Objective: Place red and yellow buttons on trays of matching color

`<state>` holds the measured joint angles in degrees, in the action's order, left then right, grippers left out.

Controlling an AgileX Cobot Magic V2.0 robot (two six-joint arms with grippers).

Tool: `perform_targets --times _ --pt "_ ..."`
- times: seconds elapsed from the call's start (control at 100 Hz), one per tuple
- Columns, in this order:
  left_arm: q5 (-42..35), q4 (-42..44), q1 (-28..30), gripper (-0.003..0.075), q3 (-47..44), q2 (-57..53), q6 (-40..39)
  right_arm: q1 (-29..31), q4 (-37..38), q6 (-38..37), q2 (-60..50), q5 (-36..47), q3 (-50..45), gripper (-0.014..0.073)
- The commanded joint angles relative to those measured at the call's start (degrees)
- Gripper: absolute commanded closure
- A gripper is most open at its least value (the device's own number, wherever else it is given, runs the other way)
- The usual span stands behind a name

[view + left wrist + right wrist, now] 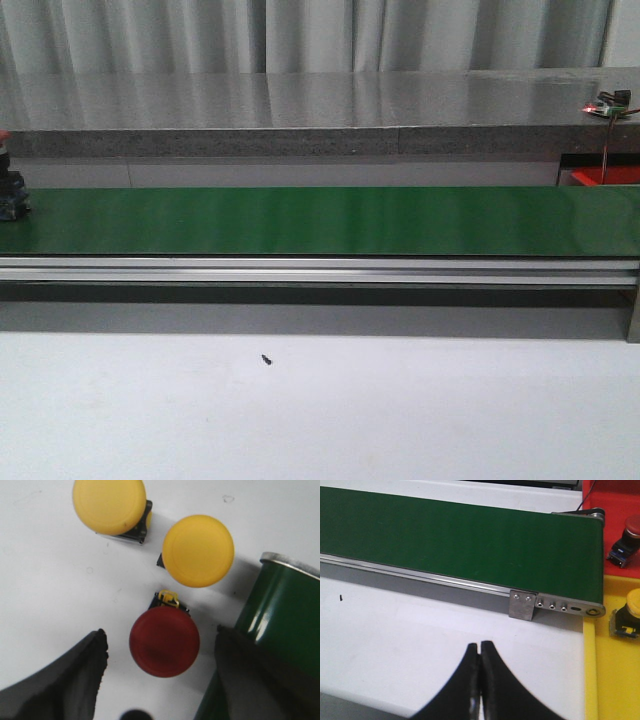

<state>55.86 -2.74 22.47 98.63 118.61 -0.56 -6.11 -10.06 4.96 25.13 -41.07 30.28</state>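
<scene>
Conveyor end (280,625) — beside red button (164,641).

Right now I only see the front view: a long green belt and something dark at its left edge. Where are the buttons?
Observer: The left wrist view shows a red button between the open left end effector's fingers, two yellow buttons beyond.
Operator: Any already sorted?
Observer: Yes. The right wrist view shows a yellow button on the yellow tray, a red one on the red tray.
Operator: And the right arm?
Observer: Its end effector is shut, empty.
</scene>
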Motion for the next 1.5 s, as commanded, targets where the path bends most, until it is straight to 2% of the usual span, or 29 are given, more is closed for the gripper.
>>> perform_targets --times 0.0,0.25,0.3,0.49,0.57,0.96,1.09,1.18,1.49 --pt "-2.2 -0.2 0.2 0.026 1.4 -1.9 -0.8 0.0 -0.4 0.3 0.2 3.6 1.6 0.0662" --pt "-2.4 -0.3 0.2 0.0261 1.4 0.0 -0.8 0.0 -0.4 0.3 0.2 3.6 1.6 0.0662" --pt "-2.8 -0.1 0.2 0.028 1.4 0.0 -0.8 0.0 -0.4 0.3 0.2 3.6 1.6 0.0662" --pt "-3.1 -0.1 0.2 0.0495 1.5 0.0 -0.8 0.0 -0.4 0.3 0.2 3.6 1.6 0.0662" --pt "-3.2 -0.1 0.2 0.0544 1.5 0.0 0.0 0.0 -0.4 0.3 0.2 3.6 1.6 0.0662" --pt "-2.5 -0.3 0.0 0.0547 1.5 -8.3 1.2 0.0 -0.4 0.3 0.2 3.6 1.6 0.0662" --pt "-2.2 -5.8 0.0 0.0547 1.5 -11.2 3.5 0.0 -0.4 0.3 0.2 3.6 1.6 0.0662" --pt "-1.2 -8.8 -1.1 0.0547 1.5 -12.0 5.1 0.0 -0.4 0.3 0.2 3.6 1.6 0.0662" --pt "0.6 -7.0 -5.8 0.0547 1.5 -11.4 5.8 0.0 -0.4 0.3 0.2 3.6 1.6 0.0662"
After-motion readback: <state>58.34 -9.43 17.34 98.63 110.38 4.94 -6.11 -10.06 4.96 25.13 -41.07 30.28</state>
